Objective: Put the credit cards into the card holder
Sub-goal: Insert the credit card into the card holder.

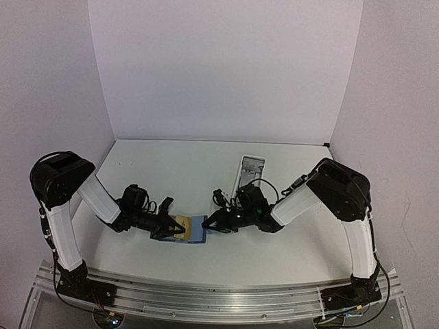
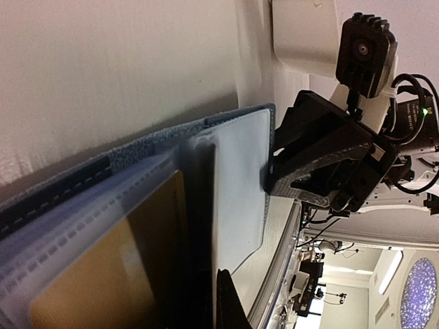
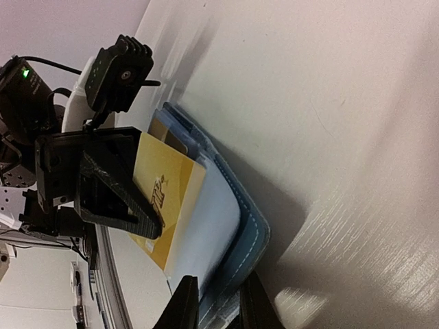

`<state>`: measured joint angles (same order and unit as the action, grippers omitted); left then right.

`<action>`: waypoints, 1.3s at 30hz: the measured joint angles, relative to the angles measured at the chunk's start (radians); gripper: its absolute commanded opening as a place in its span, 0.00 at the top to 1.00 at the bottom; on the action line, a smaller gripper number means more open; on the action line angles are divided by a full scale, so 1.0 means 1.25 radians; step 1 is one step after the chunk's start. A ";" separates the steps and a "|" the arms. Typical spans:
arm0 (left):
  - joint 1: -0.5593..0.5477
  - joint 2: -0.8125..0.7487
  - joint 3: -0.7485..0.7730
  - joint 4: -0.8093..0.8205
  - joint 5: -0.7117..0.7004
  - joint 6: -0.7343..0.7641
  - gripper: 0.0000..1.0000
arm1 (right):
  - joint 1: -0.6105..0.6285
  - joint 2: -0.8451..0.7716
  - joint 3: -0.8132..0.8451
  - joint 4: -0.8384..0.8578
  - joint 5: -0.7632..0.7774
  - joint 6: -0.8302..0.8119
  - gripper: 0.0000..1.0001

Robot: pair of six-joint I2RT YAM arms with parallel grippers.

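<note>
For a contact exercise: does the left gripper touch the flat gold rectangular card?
Touching. Right wrist view: left gripper shut on the flat gold rectangular card.

You are working on a white table [image 1: 171,164], closed in by pale walls: a back panel [image 1: 226,68] and a side panel at the left [image 1: 41,82] and at the right [image 1: 401,82] of the top view. Toward the back, a little right of centre, a long narrow white tray [image 1: 250,166] lies with its long side running roughly front to back; its contents cannot be made out. A metal rail [image 1: 206,296] runs along the near edge. The left wrist view shows, past the table's edge, a strip ceiling light [image 2: 394,264] and a round patterned window [image 2: 420,301].
</note>
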<state>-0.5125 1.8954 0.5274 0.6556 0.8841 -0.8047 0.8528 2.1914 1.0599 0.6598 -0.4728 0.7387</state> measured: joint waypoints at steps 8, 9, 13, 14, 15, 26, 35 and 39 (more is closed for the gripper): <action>-0.022 0.019 0.014 0.018 0.002 -0.073 1.00 | 0.000 0.031 -0.018 0.115 -0.010 0.051 1.00; -0.026 0.023 0.014 0.029 0.002 -0.085 1.00 | 0.000 0.035 -0.022 0.136 -0.011 0.059 1.00; -0.031 0.039 0.012 0.080 -0.002 -0.151 1.00 | 0.000 0.043 -0.032 0.189 -0.008 0.086 1.00; -0.035 0.045 0.009 0.104 -0.007 -0.176 1.00 | 0.000 0.043 -0.043 0.210 -0.003 0.095 1.00; -0.038 0.048 0.007 0.117 -0.011 -0.191 1.00 | 0.000 0.043 -0.052 0.227 0.001 0.101 1.00; -0.065 0.027 0.147 -0.147 -0.054 -0.043 0.64 | 0.005 0.032 -0.111 0.298 0.044 0.204 1.00; -0.071 -0.005 0.339 -0.588 -0.129 0.131 0.38 | 0.023 0.020 -0.124 0.287 0.045 0.209 1.00; -0.072 -0.005 0.399 -0.714 -0.152 0.164 0.28 | 0.027 0.019 -0.124 0.285 0.044 0.208 1.00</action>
<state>-0.6029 1.8885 1.0264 -0.2363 0.6945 -0.5999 0.8864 2.2154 0.9051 1.0161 -0.4175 0.9989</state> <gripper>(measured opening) 0.645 0.025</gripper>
